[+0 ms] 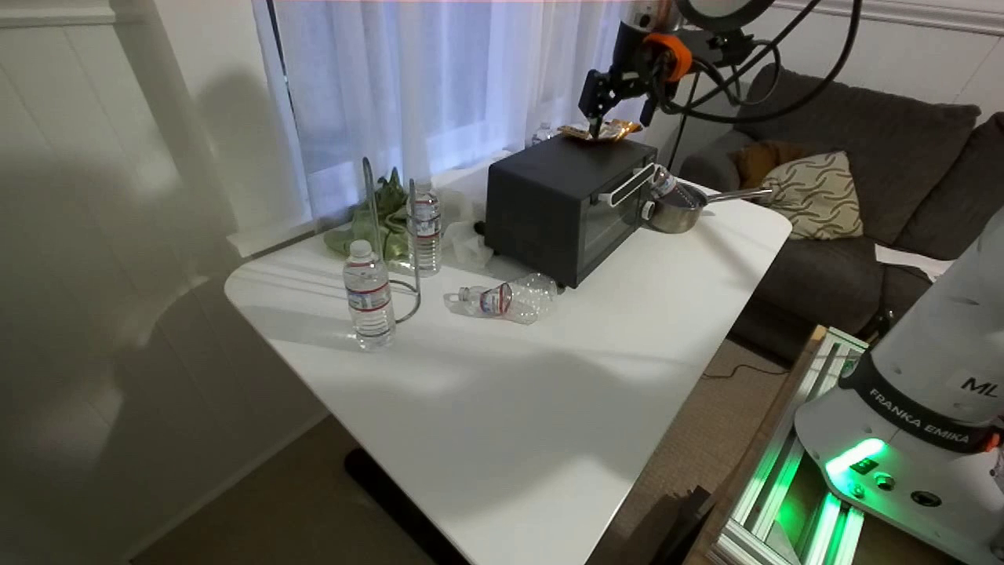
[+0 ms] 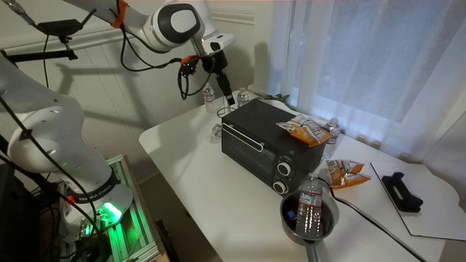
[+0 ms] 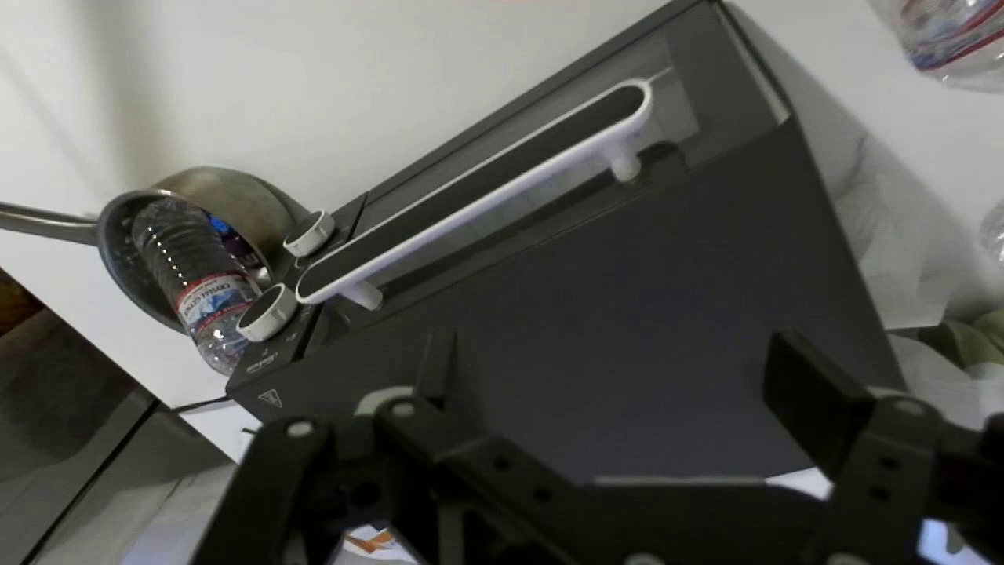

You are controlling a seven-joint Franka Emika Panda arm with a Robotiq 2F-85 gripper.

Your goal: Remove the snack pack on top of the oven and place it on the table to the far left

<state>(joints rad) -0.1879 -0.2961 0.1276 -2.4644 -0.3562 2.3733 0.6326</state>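
Atop oven (image 2: pixel 255 118), snack pack (image 2: pixel 305 130) lies lower than tool (image 3: pixel 610 369), apart from it; tool's jaws spread wide.

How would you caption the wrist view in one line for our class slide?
Open fingers above a black toaster oven, a water bottle leaning in the saucepan beside it.

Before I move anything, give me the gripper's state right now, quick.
Gripper: open, jaws wide apart, holding nothing; the snack pack lies on top of the oven.
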